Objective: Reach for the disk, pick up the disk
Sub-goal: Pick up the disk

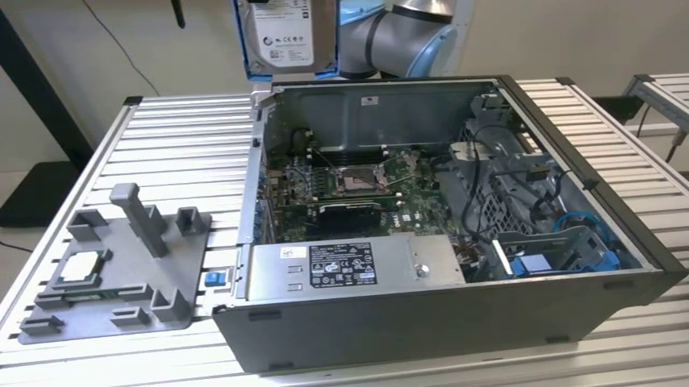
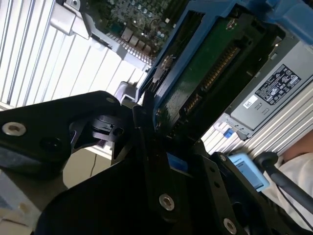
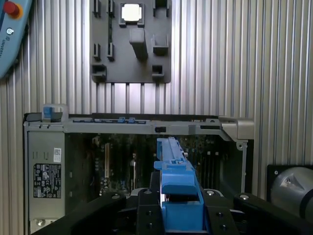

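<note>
**Exterior view:** looks obliquely down at middle range on the open computer case (image 1: 431, 339) and the slatted desk (image 1: 173, 137).
**First wrist view:** faces straight down from well above the case, also taking in the grey fixture plate (image 3: 117, 63), which the exterior view shares.
**Second wrist view:** tilted, very close along the end effector (image 2: 151, 127) clamping the disk (image 2: 195, 78).
All three views share the case's power supply (image 1: 344, 266).

An open computer case (image 1: 431, 330) sits beside a grey fixture plate (image 1: 108, 310) bearing seemingly a chip (image 1: 82, 268).
</note>
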